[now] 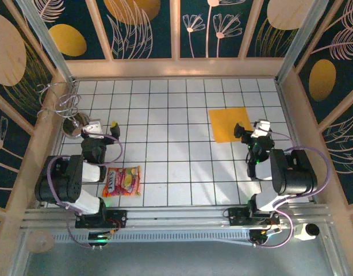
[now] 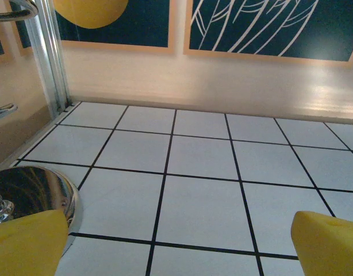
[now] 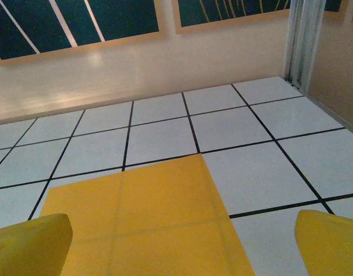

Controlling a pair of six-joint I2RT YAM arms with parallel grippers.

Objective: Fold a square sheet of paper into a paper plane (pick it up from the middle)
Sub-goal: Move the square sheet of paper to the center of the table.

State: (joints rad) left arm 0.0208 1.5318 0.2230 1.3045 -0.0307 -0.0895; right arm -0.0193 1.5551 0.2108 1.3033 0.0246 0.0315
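Note:
The square sheet of paper (image 1: 228,123) lies flat on the white tiled floor at the right back, plain orange-yellow. My right gripper (image 1: 256,124) stands open at its near right edge. In the right wrist view the sheet (image 3: 153,218) spreads between and ahead of the yellow fingers (image 3: 27,244), reaching more to the left, and the right gripper (image 3: 182,253) holds nothing. My left gripper (image 1: 99,122) stands open over bare tiles at the far left, and in its wrist view the left gripper (image 2: 179,247) is empty. The paper plane is out of view.
A red-and-yellow snack packet (image 1: 123,181) lies near the left arm's base. A shiny metal bowl (image 1: 76,123) sits just left of the left gripper, close to its left finger (image 2: 27,241). A wire coil (image 1: 58,98) hangs at the left wall. Wooden walls enclose the floor.

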